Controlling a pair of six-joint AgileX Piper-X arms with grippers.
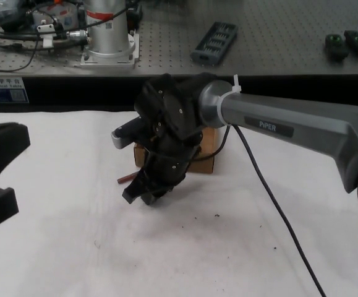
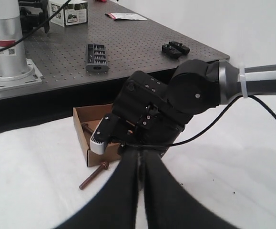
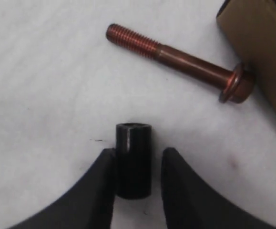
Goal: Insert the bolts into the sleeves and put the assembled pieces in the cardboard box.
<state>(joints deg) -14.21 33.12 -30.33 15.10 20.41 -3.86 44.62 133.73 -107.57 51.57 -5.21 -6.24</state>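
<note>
White cloth (image 1: 73, 260) covers the near bench, soft and slightly lint-flecked. Nearest, the left gripper (image 2: 140, 157) hangs over it with its smooth black fingers drawn almost together, nothing between them.

Farther in, the right gripper (image 3: 138, 151) is down at the cloth, jaws narrow and straddling the sleeve (image 3: 134, 162). One finger is at the sleeve's side and a sliver of cloth shows before the other, so it is not yet gripped. The sleeve is a short black cylinder with a matte finish, lying flat with its open bore pointing away from the fingers.

Just beyond lies the bolt (image 3: 185, 64), coppery and glossy, with a threaded tip, a plain shank and a flanged head. The head rests by the box (image 2: 97, 110), plain brown cardboard with an open top. A second bolt (image 2: 86, 127) lies inside; whether it wears a sleeve I cannot tell.

The step in hand looks like picking up the sleeve. Next, the jaws should close squarely on its round sides. It may roll, so a centred squeeze matters, and the bore must stay clear for the bolt.

Behind stands a perforated metal table (image 1: 277, 37) with a bit case (image 1: 214, 41) and a post (image 1: 107, 31).
</note>
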